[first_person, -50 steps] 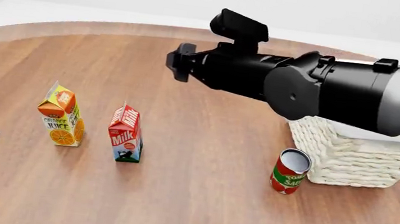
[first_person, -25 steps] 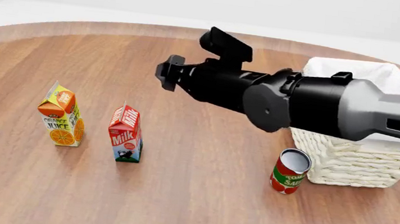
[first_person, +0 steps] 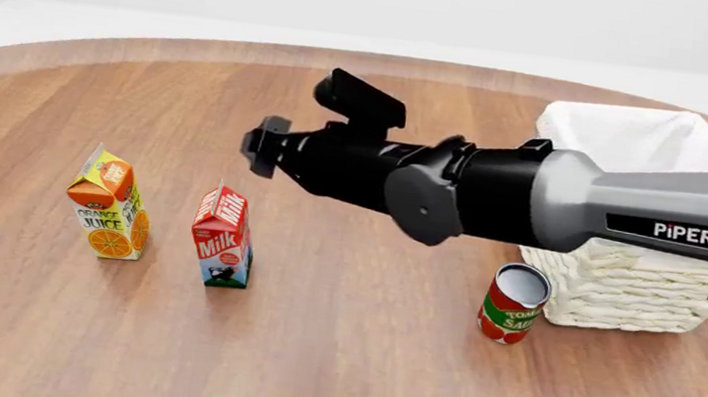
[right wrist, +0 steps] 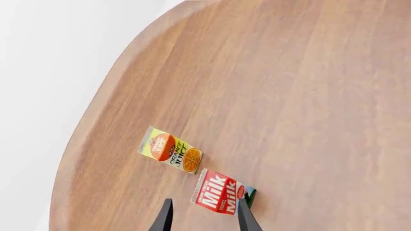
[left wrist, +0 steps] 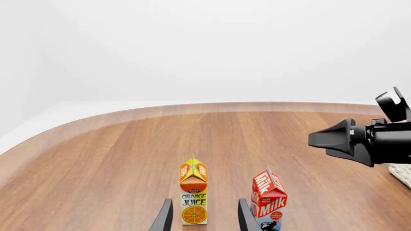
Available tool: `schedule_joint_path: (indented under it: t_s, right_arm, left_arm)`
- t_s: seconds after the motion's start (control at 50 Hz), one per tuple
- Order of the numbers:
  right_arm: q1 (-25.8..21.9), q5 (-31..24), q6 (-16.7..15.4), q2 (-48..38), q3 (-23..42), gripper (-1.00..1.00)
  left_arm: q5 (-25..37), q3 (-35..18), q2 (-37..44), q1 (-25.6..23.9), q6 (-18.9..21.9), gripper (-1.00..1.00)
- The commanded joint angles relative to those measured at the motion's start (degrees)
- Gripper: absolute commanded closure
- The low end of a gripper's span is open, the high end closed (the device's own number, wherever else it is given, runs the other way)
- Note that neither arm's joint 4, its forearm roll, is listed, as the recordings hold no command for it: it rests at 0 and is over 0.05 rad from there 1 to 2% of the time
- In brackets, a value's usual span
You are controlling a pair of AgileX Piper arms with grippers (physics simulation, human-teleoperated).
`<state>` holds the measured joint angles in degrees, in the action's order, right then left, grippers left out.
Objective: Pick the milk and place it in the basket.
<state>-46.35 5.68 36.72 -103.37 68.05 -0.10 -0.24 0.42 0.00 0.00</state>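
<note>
All three views are bright and evenly lit, with a plain white backdrop and no dark corners. Light seems to fall from above and is very diffuse: the milk (first_person: 222, 237), the juice (first_person: 109, 205) and the can (first_person: 512, 304) cast only faint, soft patches on the worktop (first_person: 350, 358) at their bases, and the right arm (first_person: 554, 201) throws no clear shadow. The arm's black shell shows mild grey sheen, without harsh glare; the can's rim gleams softly. Every render is sharp from near to far, carton lettering legible, with no motion blur or grain. The worktop's edge curves smoothly, and no bending at the picture borders is evident.
</note>
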Motion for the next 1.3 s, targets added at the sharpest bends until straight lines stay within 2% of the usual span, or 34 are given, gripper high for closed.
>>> schedule_joint_path:
  t_s: [0.02, 0.24, 0.68, 0.98, 1.3]
  right_arm:
    - [-0.4, -0.2, 0.3, -2.8, 2.3, -1.0]
    - [1.0, -1.5, -0.7, -4.9, 4.1, -1.0]
    - [-1.4, -1.5, 1.7, -9.0, 7.6, -1.0]
    - [-0.4, -1.9, 1.0, -10.6, 8.8, -1.0]
    - [-1.4, -2.2, 2.3, -13.3, 10.3, -1.0]
  left_arm:
    - [0.0, 0.0, 0.0, 0.0, 0.0, -1.0]
    - [0.0, 0.0, 0.0, 0.0, 0.0, -1.0]
    - [0.0, 0.0, 0.0, 0.0, 0.0, -1.0]
    - [0.0, 0.0, 0.0, 0.0, 0.0, -1.0]
    - [0.0, 0.0, 0.0, 0.0, 0.0, -1.0]
